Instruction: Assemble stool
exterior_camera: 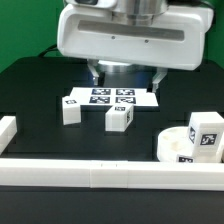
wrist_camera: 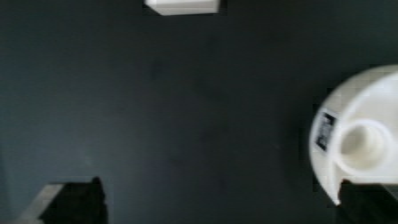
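Note:
The round white seat (exterior_camera: 175, 147) lies at the exterior view's right, near the front bar. One tagged leg (exterior_camera: 206, 134) stands on or against it. Two more white legs (exterior_camera: 72, 108) (exterior_camera: 121, 117) lie on the black table in front of the marker board (exterior_camera: 105, 97). My gripper (exterior_camera: 125, 76) hangs under the big white wrist body, above the marker board's far side. In the wrist view the seat (wrist_camera: 365, 130) shows edge-on with a round socket, and a white piece (wrist_camera: 183, 6) sits at the frame's edge. The gripper (wrist_camera: 217, 210) is open and empty, its dark fingertips (wrist_camera: 71, 205) wide apart.
A long white bar (exterior_camera: 110, 176) edges the table's front. Another bar end (exterior_camera: 7, 131) stands at the exterior view's left. The black table (exterior_camera: 40, 100) lies under everything, with a green backdrop behind.

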Tool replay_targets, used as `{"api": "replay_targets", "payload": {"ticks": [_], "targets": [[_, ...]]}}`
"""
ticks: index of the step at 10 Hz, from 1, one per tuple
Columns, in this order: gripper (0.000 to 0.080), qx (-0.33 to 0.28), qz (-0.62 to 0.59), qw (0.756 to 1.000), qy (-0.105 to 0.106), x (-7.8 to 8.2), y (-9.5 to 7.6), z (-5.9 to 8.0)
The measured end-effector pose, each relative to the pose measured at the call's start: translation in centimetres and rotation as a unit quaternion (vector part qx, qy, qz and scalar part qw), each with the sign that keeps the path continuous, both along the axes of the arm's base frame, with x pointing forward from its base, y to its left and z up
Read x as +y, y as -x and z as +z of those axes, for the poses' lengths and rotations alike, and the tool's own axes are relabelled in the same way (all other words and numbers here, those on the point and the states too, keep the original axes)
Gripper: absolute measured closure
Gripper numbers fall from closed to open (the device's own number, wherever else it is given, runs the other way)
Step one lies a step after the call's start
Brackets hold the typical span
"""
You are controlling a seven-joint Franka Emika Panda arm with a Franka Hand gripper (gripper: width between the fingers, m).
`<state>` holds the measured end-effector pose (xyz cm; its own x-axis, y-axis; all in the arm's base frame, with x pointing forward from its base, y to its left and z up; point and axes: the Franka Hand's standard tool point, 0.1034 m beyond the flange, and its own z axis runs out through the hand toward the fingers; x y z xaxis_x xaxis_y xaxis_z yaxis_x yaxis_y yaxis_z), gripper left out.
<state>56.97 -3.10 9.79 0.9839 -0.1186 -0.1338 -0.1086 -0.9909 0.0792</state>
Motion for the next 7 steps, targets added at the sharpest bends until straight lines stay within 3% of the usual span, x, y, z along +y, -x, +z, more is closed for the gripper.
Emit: {"api": "replay_targets", "payload": {"ticks": [5, 7], "targets": [[0.0150, 0.003, 0.000, 1.000, 0.000, 0.1, 0.1, -0.2], [0.0150, 0.021, -0.057, 0.998, -0.030, -0.4, 1.9, -1.5]]}}
